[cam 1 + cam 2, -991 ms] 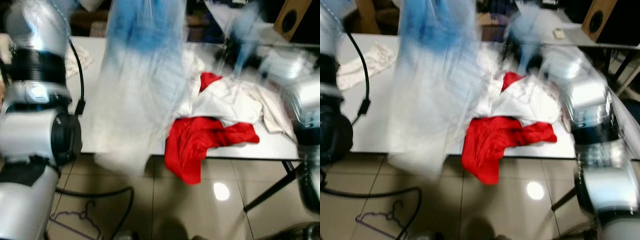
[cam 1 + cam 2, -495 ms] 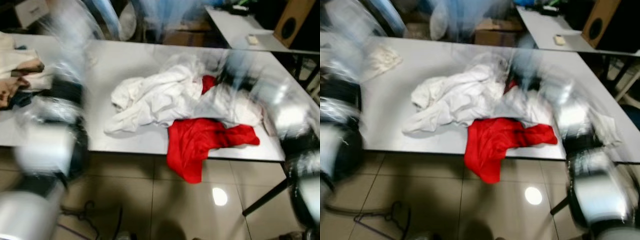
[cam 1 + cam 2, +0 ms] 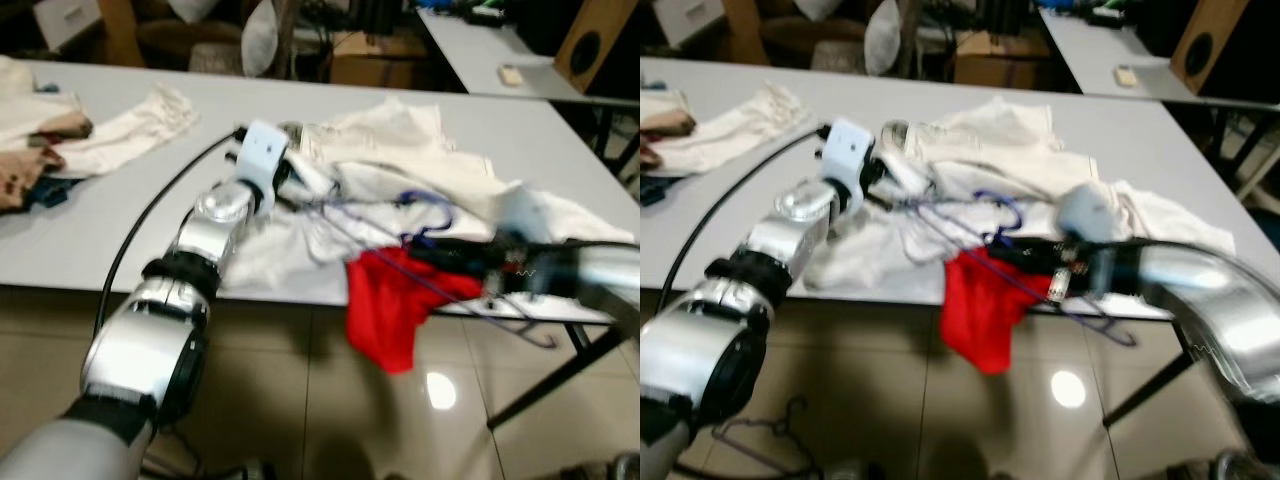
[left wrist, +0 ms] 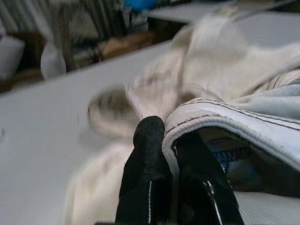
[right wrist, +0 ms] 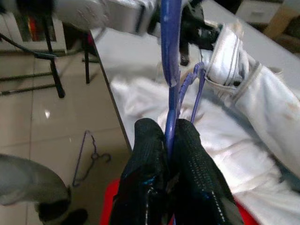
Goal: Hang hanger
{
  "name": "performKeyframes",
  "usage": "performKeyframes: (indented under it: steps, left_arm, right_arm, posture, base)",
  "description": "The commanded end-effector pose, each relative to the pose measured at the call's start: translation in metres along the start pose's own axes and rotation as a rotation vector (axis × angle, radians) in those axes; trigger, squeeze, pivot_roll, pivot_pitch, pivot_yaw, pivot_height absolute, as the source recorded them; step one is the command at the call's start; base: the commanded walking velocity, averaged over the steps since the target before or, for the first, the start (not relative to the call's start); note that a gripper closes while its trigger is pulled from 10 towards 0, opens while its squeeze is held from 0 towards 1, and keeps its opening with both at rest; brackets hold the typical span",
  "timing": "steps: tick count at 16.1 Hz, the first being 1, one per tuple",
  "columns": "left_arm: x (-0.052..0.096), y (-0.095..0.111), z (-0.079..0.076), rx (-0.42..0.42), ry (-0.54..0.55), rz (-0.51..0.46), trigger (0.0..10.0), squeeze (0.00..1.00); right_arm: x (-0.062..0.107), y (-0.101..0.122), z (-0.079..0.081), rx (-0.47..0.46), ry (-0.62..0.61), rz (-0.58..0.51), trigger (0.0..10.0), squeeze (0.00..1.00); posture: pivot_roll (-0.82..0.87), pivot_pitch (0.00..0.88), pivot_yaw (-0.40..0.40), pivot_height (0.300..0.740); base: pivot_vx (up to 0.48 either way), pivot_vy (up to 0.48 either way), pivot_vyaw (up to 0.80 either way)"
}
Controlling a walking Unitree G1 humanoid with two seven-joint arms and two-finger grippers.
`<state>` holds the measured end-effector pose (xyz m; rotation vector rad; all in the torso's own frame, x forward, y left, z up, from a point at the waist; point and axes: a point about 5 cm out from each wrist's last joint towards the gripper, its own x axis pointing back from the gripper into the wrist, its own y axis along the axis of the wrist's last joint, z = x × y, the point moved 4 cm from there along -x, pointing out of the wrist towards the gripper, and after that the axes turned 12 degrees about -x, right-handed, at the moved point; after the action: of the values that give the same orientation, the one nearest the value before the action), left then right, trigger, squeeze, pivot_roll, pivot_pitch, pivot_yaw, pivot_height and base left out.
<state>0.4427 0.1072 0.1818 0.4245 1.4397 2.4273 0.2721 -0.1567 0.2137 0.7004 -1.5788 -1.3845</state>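
While the right tool (image 5: 167, 140) clamps the purple hanger (image 5: 170, 42), its hook toward the left tool (image 4: 169, 140), clamped on a white garment (image 4: 243, 122), it is held in the air above the clothes.

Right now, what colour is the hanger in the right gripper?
Purple-blue. The hanger shows best in the right wrist view, clamped in the right gripper.

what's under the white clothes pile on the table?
A red garment sticks out from under the white clothes and hangs over the table edge. How far it runs beneath, and anything else under there, is covered.
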Motion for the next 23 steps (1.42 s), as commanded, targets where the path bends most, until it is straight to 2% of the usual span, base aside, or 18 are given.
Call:
performKeyframes:
  steps: [1, 2, 3, 5, 7, 8, 9, 11, 12, 13, 14, 16, 17, 18, 19, 20, 21, 23]
  left_arm:
    - [0.005, -0.008, 0.017, -0.002, 0.045, 0.041, 10.0, 0.0]
    - [0.006, -0.01, 0.017, -0.012, 0.018, 0.042, 10.0, 1.0]
    - [0.009, -0.016, 0.015, -0.036, -0.034, 0.049, 10.0, 1.0]
    - [0.022, -0.037, 0.023, -0.136, -0.092, 0.11, 10.0, 1.0]
    - [0.035, -0.05, 0.042, -0.198, -0.069, 0.143, 10.0, 1.0]
    - [0.042, -0.054, 0.052, -0.206, -0.055, 0.149, 10.0, 1.0]
    - [0.049, -0.059, 0.059, -0.211, -0.074, 0.158, 10.0, 1.0]
    - [0.068, -0.076, 0.066, -0.288, -0.181, 0.222, 10.0, 1.0]
    - [0.074, -0.081, 0.066, -0.293, -0.221, 0.242, 10.0, 1.0]
    - [0.08, -0.082, 0.067, -0.274, -0.268, 0.233, 10.0, 1.0]
    - [0.082, -0.083, 0.066, -0.275, -0.294, 0.229, 10.0, 1.0]
    - [0.093, -0.092, 0.059, -0.324, -0.402, 0.246, 10.0, 1.0]
    - [0.093, -0.093, 0.063, -0.384, -0.365, 0.262, 10.0, 1.0]
    - [0.088, -0.088, 0.076, -0.392, -0.235, 0.251, 10.0, 1.0]
    - [0.083, -0.078, 0.092, -0.331, -0.066, 0.214, 10.0, 1.0]
    - [0.08, -0.073, 0.096, -0.279, 0.002, 0.18, 10.0, 1.0]
    - [0.079, -0.071, 0.096, -0.265, 0.011, 0.167, 10.0, 1.0]
    - [0.069, -0.063, 0.079, -0.185, -0.035, 0.093, 10.0, 1.0]
  right_arm:
    - [0.008, 0.022, 0.012, 0.043, 0.054, -0.062, 10.0, 0.0]
    - [0.013, 0.028, 0.014, 0.038, 0.047, -0.085, 10.0, 0.0]
    - [0.018, 0.035, 0.01, 0.031, 0.006, -0.127, 10.0, 0.0]
    - [0.025, 0.038, -0.016, 0.016, -0.232, -0.2, 10.0, 0.0]
    - [0.024, 0.036, -0.029, -0.074, -0.367, -0.285, 10.0, 0.0]
    - [0.022, 0.037, -0.028, -0.102, -0.374, -0.315, 10.0, 0.0]
    - [0.021, 0.041, -0.021, -0.126, -0.323, -0.338, 10.0, 0.0]
    - [0.025, 0.052, -0.004, -0.142, -0.185, -0.379, 10.0, 0.0]
    - [0.032, 0.059, -0.002, -0.136, -0.161, -0.418, 10.0, 0.0]
    - [0.046, 0.074, -0.009, -0.147, -0.176, -0.513, 10.0, 0.0]
    - [0.052, 0.079, -0.014, -0.156, -0.195, -0.553, 10.0, 0.0]
    - [0.069, 0.093, -0.033, -0.167, -0.285, -0.636, 10.0, 0.0]
    - [0.074, 0.094, -0.043, -0.165, -0.353, -0.617, 10.0, 0.0]
    - [0.079, 0.094, -0.056, -0.173, -0.447, -0.622, 10.0, 0.0]
    - [0.083, 0.094, -0.071, -0.168, -0.558, -0.635, 10.0, 0.0]
    - [0.083, 0.091, -0.081, -0.167, -0.63, -0.643, 10.0, 0.0]
    - [0.082, 0.089, -0.084, -0.175, -0.653, -0.648, 10.0, 0.0]
    - [0.067, 0.084, -0.092, -0.167, -0.707, -0.65, 10.0, 0.0]
  posture:
    - [-0.15, 0.0, 0.007, 0.74]
    - [-0.15, 0.0, 0.008, 0.74]
    - [-0.15, 0.0, 0.008, 0.74]
    - [-0.15, 0.0, 0.009, 0.74]
    - [-0.15, 0.0, 0.009, 0.74]
    - [-0.15, 0.0, 0.009, 0.74]
    - [-0.14, 0.0, 0.003, 0.74]
    - [-0.14, 0.0, -0.001, 0.74]
    - [-0.13, 0.0, -0.006, 0.74]
    - [-0.13, 0.0, -0.008, 0.74]
    - [-0.13, 0.0, -0.008, 0.74]
    - [-0.14, 0.0, -0.008, 0.74]
    - [-0.14, 0.0, -0.008, 0.74]
    - [-0.14, 0.0, -0.008, 0.74]
    - [-0.14, 0.0, -0.009, 0.74]
    - [-0.14, 0.0, -0.008, 0.74]
    - [-0.14, 0.0, -0.008, 0.74]
    - [-0.15, 0.0, -0.006, 0.74]
  base:
    - [0.0, 0.0, 0.0]
    - [0.0, 0.0, 0.0]
    - [0.0, 0.0, 0.0]
    - [0.0, 0.0, 0.0]
    - [0.0, 0.0, 0.0]
    - [0.0, 0.0, 0.0]
    - [0.0, 0.0, 0.0]
    - [0.0, 0.0, 0.0]
    - [0.0, 0.0, 0.0]
    - [0.0, 0.0, 0.0]
    - [0.0, 0.0, 0.0]
    - [0.0, 0.0, 0.0]
    - [0.0, 0.0, 0.0]
    - [0.0, 0.0, 0.0]
    - [0.0, 0.0, 0.0]
    - [0.0, 0.0, 0.0]
    - [0.0, 0.0, 0.0]
    - [0.0, 0.0, 0.0]
